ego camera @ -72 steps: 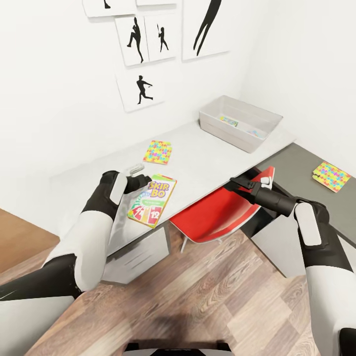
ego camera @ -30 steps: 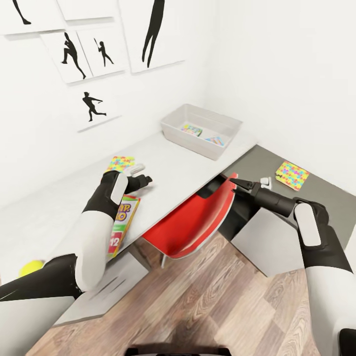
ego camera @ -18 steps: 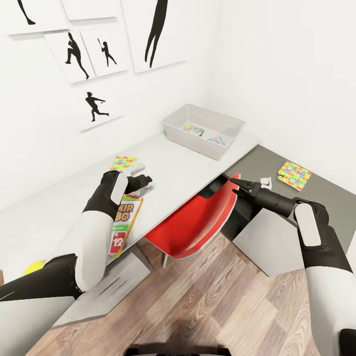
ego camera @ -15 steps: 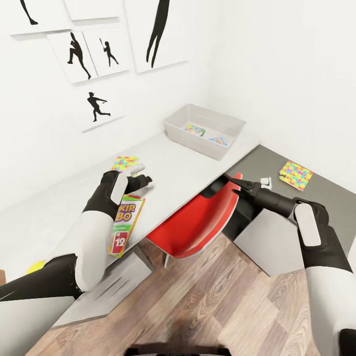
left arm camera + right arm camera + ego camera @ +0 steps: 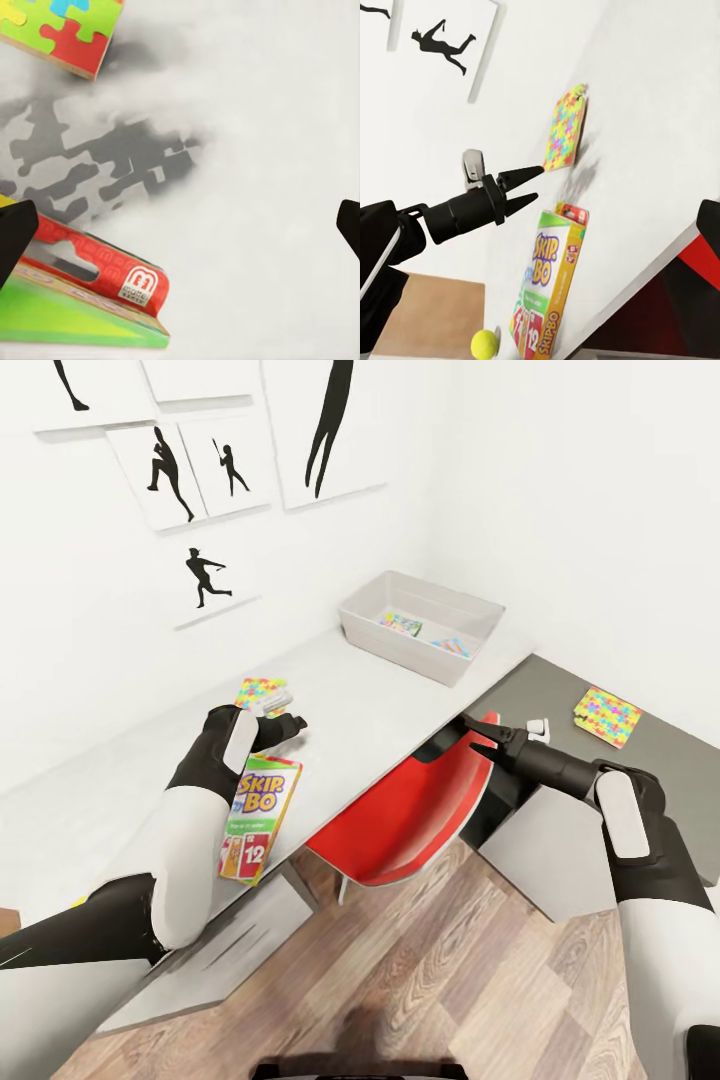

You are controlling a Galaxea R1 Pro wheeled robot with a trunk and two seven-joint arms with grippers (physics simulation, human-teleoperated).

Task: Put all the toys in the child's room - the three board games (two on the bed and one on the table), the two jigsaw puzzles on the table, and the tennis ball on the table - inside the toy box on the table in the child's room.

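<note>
The pale toy box (image 5: 365, 622) stands at the table's (image 5: 370, 695) far end, with a green-edged board game (image 5: 402, 623) and a blue one (image 5: 452, 645) lying inside. One jigsaw puzzle (image 5: 262, 693) (image 5: 564, 136) (image 5: 64, 30) lies mid-table. The SKIP-BO board game (image 5: 255, 815) (image 5: 546, 285) (image 5: 90, 296) sits near the front edge. My left gripper (image 5: 288, 722) (image 5: 526, 186) hovers open and empty between those two. A second jigsaw puzzle (image 5: 606, 717) rests on the dark cabinet. The tennis ball (image 5: 485, 343) lies left of the SKIP-BO box. My right gripper (image 5: 468, 731) is open above the chair.
A red chair (image 5: 420, 810) is pushed under the table's front edge, right below my right gripper. White walls with black baseball-player prints (image 5: 205, 575) close the corner behind the table. Wood-plank floor (image 5: 420, 970) lies in front of me.
The whole view has swung, so the table and its things have shifted in the picture. The SKIP-BO box is still partly hidden by my left forearm. Both arms keep their pose.
</note>
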